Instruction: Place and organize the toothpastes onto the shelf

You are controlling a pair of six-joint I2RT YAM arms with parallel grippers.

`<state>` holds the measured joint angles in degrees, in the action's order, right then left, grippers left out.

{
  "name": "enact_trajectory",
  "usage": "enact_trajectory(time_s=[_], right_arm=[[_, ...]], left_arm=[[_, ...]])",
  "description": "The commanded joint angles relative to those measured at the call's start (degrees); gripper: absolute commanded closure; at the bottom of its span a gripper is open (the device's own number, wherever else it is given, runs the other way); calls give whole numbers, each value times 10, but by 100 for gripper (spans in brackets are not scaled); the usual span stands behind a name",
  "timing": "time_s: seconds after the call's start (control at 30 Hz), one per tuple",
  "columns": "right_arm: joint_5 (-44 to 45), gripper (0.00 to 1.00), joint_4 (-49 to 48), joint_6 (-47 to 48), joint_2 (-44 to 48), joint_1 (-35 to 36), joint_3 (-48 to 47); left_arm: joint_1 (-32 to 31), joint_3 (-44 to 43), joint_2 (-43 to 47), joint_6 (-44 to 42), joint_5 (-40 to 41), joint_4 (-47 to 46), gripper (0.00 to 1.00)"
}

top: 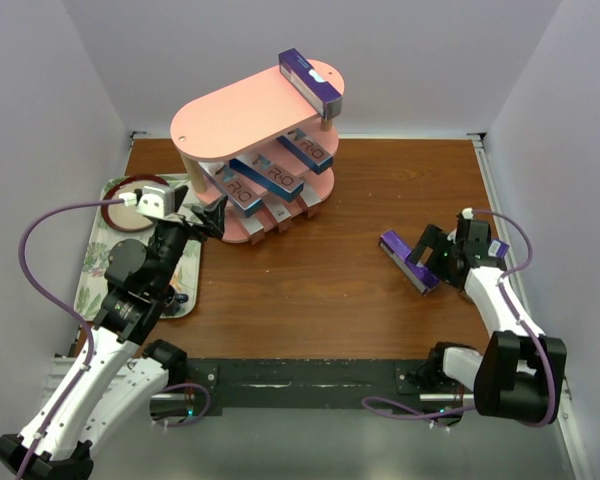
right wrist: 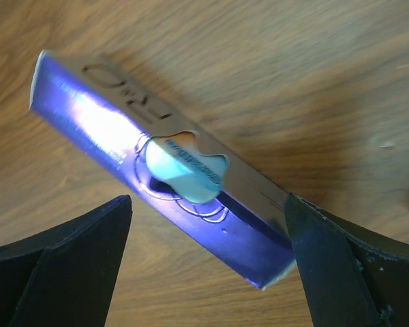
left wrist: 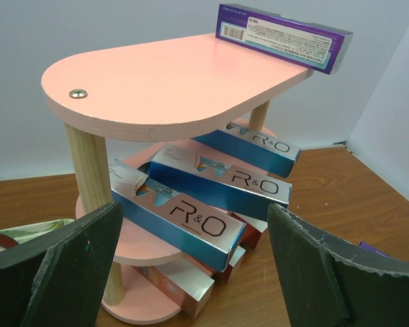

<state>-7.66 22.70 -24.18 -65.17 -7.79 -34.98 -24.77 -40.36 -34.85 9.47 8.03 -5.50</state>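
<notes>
The pink three-tier shelf (top: pixel 242 118) stands at the back left of the wooden table. One purple toothpaste box (top: pixel 310 80) lies on its top board (left wrist: pixel 170 82). Three blue boxes (left wrist: pixel 191 214) sit side by side on the middle tier, and red and white boxes (left wrist: pixel 187 289) on the bottom one. My left gripper (top: pixel 218 218) hangs open just in front of the shelf, holding nothing (left wrist: pixel 194 225). Another purple toothpaste box (top: pixel 408 262) lies flat on the table at the right. My right gripper (right wrist: pixel 208 204) is open just above that box.
A floral tray (top: pixel 92 262) lies under the left arm at the table's left edge, with a red-rimmed round dish (top: pixel 130 195) at its far end. A small purple object (top: pixel 498 247) peeks out behind the right wrist. White walls enclose the table.
</notes>
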Motion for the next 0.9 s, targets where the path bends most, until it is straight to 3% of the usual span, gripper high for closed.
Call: enact_trajectory(time_s=[0.0,0.1,0.2,0.53,0.87], right_arm=[[-103,2,-44,1,19,8,36],[-90,2,-28,8,21,57,33],[-15,2,3,5,35,126,27],[186,4,68,-88,109,257,40],[327,4,3,-192,82,378,89]], left_arm=[[3,5,2,9,-10,-25,8],[4,6,1,10,-11,-26,8],[4,6,0,11,-11,-26,8],[5,6,1,14,-14,-26,8],[6,9,1,16,-13,-29,8]])
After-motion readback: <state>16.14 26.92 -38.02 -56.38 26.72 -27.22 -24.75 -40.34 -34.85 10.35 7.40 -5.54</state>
